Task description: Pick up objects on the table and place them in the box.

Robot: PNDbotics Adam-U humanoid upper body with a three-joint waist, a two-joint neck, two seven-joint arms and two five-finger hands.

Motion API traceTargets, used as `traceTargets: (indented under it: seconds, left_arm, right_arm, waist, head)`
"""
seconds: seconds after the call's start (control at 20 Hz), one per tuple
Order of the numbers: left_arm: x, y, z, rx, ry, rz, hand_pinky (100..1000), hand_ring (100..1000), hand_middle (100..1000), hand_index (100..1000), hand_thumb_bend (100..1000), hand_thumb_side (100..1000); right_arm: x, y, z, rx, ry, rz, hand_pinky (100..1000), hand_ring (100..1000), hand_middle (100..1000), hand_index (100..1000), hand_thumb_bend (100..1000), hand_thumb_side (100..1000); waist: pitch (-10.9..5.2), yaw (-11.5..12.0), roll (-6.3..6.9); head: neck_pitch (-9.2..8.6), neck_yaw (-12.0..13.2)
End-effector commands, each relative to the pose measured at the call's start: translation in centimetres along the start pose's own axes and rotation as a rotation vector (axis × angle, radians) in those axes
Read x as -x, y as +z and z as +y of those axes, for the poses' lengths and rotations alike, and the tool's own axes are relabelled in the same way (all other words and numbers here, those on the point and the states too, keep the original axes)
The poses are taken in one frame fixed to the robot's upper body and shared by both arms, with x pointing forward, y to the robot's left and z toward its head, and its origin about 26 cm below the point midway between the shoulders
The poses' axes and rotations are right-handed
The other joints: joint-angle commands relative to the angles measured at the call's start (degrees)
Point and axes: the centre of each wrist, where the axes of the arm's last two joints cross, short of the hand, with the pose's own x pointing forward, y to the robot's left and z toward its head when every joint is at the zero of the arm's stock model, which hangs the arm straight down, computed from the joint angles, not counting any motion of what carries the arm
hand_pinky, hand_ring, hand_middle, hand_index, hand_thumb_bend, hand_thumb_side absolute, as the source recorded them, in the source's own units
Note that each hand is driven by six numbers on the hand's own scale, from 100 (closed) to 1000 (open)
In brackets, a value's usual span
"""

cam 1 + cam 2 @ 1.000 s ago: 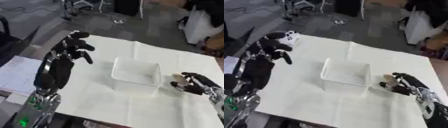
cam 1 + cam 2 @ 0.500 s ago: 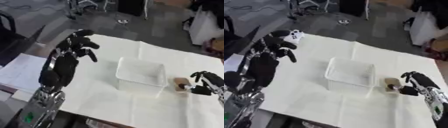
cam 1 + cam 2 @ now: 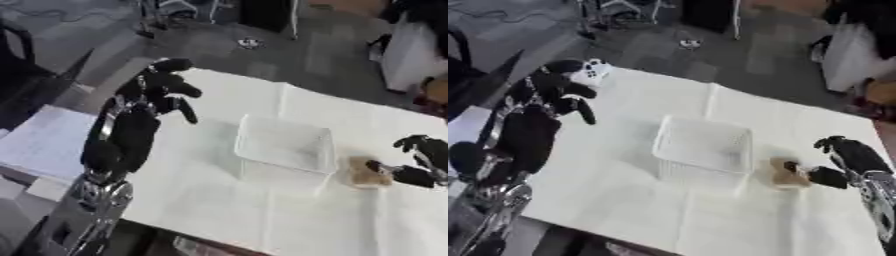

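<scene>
A clear plastic box (image 3: 284, 149) stands in the middle of the white table (image 3: 219, 200). Just right of the box lies a small tan object (image 3: 361, 172) on the table. My right hand (image 3: 846, 159) is at the object's right side and touches its edge; the hold is too blurred to make out. My left hand (image 3: 157, 87) is raised over the table's left part with its fingers loosely bent and nothing in it. A white game controller (image 3: 591, 73) lies at the far left corner, partly behind that hand.
A white sheet (image 3: 39, 145) lies beside the table's left edge. Dark floor with cables, chairs and boxes lies beyond the far edge. The box's far side and the table's front are bare cloth.
The camera has shifted, so the whole scene has moved. The tan object, mostly under my right hand a second ago, now lies mostly uncovered between the box and that hand. My left hand stays raised.
</scene>
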Motion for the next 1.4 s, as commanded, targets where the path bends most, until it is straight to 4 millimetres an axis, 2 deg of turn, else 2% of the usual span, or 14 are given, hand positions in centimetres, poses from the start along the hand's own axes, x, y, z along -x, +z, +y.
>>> traceTargets:
  seconds: [0.05,0.1,0.15,0.35,0.9,0.95,1.05,1.1,1.15,1.25,1.4]
  left_arm:
    - [-0.6,-0.8,0.0,0.012,0.000,-0.035,430,681,789,732,686,782]
    - [-0.6,-0.8,0.0,0.013,0.002,-0.036,430,681,789,732,686,782]
    - [-0.6,-0.9,-0.1,0.014,0.004,-0.038,430,681,789,732,687,780]
    - [-0.7,-1.1,-0.1,0.012,0.010,-0.045,431,681,789,732,691,778]
    - [-0.8,-1.7,-0.2,0.014,0.028,-0.062,434,681,788,732,699,772]
    - [-0.8,-1.8,-0.2,0.013,0.030,-0.063,434,680,787,732,700,771]
    - [-0.8,-1.8,-0.2,0.012,0.032,-0.062,434,681,787,732,700,771]
    - [-0.8,-1.8,-0.2,0.012,0.032,-0.061,434,680,787,732,700,771]
    - [-0.8,-1.7,-0.2,0.011,0.032,-0.060,434,680,787,732,700,771]
    - [-0.8,-1.7,-0.2,0.012,0.032,-0.058,433,681,788,732,699,773]
    - [-0.7,-1.6,-0.2,0.014,0.033,-0.054,432,681,788,732,698,775]
  right_arm:
    - [0.4,-0.5,-2.2,0.045,-0.006,-0.012,715,705,783,852,663,1000]
    - [0.3,-0.6,-2.4,0.047,-0.017,-0.019,715,705,783,852,663,1000]
    - [0.1,-0.7,-2.6,0.049,-0.025,-0.028,756,733,790,855,658,1000]
    - [-0.3,-1.0,-3.2,0.038,-0.049,-0.049,762,740,795,861,663,1000]
    - [-1.5,-1.6,-3.4,-0.017,-0.160,-0.071,681,695,788,905,663,1000]
    - [-1.7,-1.6,-3.3,-0.023,-0.172,-0.075,675,694,789,910,688,1000]
    - [-2.1,-1.5,-2.9,-0.037,-0.187,-0.082,666,695,794,915,656,1000]
    - [-2.3,-1.5,-2.6,-0.045,-0.192,-0.083,660,694,795,917,683,1000]
    - [-2.6,-1.4,-2.3,-0.054,-0.198,-0.084,654,693,798,920,653,1000]
    - [-3.2,-1.3,-1.3,-0.070,-0.209,-0.077,649,692,802,924,650,1000]
    - [-4.4,-1.1,-0.1,-0.069,-0.208,-0.054,674,715,812,916,643,1000]
  waist:
    - [-0.60,0.11,0.30]
    - [-0.57,0.20,0.29]
    - [-0.54,0.33,0.27]
    - [-0.48,0.86,0.10]
    - [-0.42,2.03,-0.37]
    - [-0.49,2.05,-0.40]
    - [-0.64,1.97,-0.44]
    - [-0.70,1.91,-0.45]
    - [-0.75,1.83,-0.45]
    - [-0.76,1.71,-0.40]
    - [-0.73,1.59,-0.25]
  head:
    - [-0.23,0.39]
    - [-0.24,0.36]
    - [-0.24,0.35]
    - [-0.07,0.69]
    - [0.23,1.55]
    - [0.32,1.71]
    - [0.58,2.15]
    - [0.70,2.37]
    - [0.75,2.63]
    - [0.60,2.82]
    - [0.44,0.77]
